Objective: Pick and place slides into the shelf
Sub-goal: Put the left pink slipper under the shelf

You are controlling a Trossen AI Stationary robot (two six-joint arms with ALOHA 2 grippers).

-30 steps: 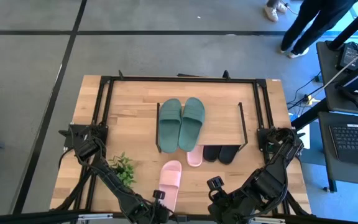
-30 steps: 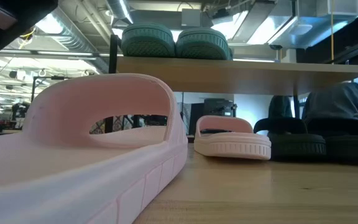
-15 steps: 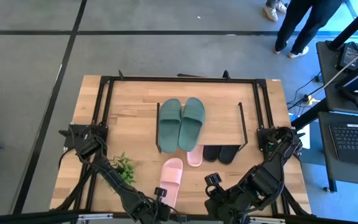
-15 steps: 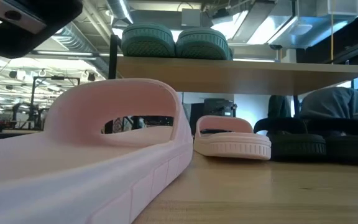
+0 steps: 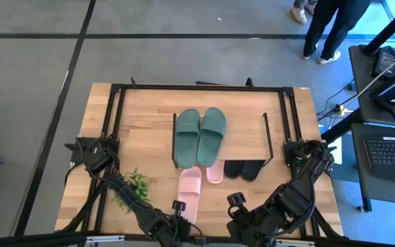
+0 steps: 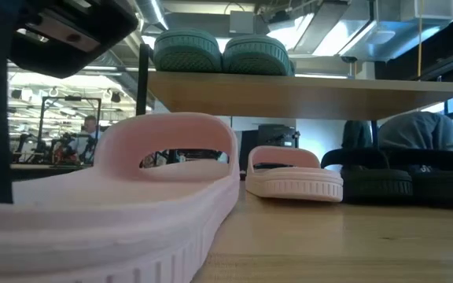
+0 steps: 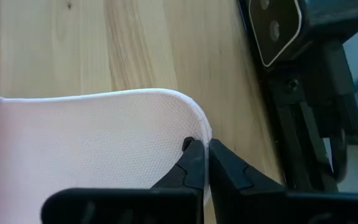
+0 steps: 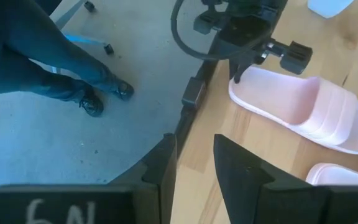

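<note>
High view: left gripper (image 5: 177, 218) at table's (image 5: 142, 116) near edge, on heel of loose pink slide (image 5: 189, 193); green slides (image 5: 199, 136) atop shelf (image 5: 245, 137) at table centre; second pink slide (image 5: 214, 172) and black slides (image 5: 243, 169) under shelf's near edge; plant (image 5: 134, 186) near left edge.
Low view: loose pink slide (image 6: 124, 196) close, black slides (image 6: 403, 174) beneath shelf board (image 6: 305, 94).
Left wrist view: fingers (image 7: 191, 168) pinched shut on pink slide's heel rim (image 7: 92, 149).
Right wrist view: right gripper (image 8: 194, 165) narrowly parted, holding nothing, over near table edge.
Change: loose pink slide shifted toward shelf, straightened; left fingers closed.
</note>
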